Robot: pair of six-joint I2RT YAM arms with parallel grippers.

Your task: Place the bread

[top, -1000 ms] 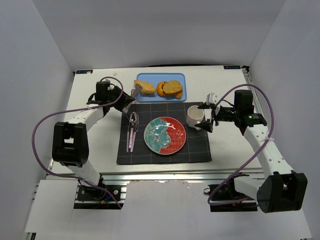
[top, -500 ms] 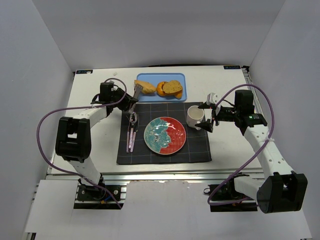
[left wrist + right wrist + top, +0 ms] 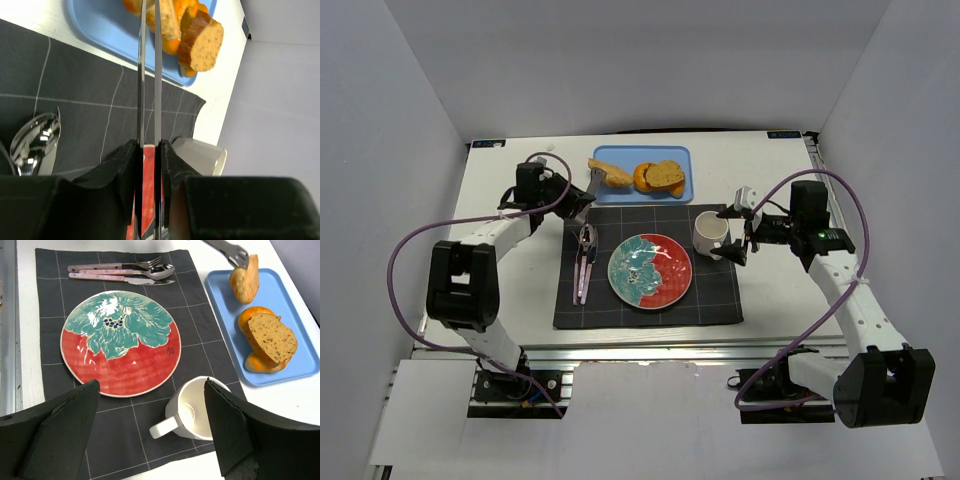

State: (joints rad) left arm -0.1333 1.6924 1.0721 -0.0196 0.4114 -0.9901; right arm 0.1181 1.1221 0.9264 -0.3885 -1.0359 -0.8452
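Bread: the pale golden roll (image 3: 610, 173) lay at the left end of the blue tray (image 3: 220, 295), in the upper middle of the overhead frame.
Tray neighbours: a brown-crusted slice (image 3: 272, 337) leaned on orange pieces (image 3: 252, 315) just right of the roll.
Left claw: the left claw (image 3: 591, 184) came in from the left of the overhead frame, holding metal tongs with their tips at the roll's lower-left end. Its fingers were drawn nearly together with only a thin slit between them. Whether the tongs had actually pinched the crust could not be told.
Right claw: the right claw (image 3: 735, 235) was spread wide and held nothing, sitting just right of the white cup (image 3: 710, 233) at middle right.
Plate: the red and green flowered plate (image 3: 650, 270) sat bare at the centre of the dark mat (image 3: 710, 295), and was probably where the roll belonged.
Cutlery: the cutlery (image 3: 583, 262) lay along the mat's left edge, between the tray corner and the plate.
Weight: the roll was likely very light.
Feel: the crust looked smooth and could be a little slippery. The inside was probably soft, so a hard squeeze would dent it.
Where to hold: across the thick middle looked better than the tapered end, where thin tongs could slide off or let the roll swing.
Risk: with an end grip, the roll might pivot, drop onto the counter, or nudge the slice.
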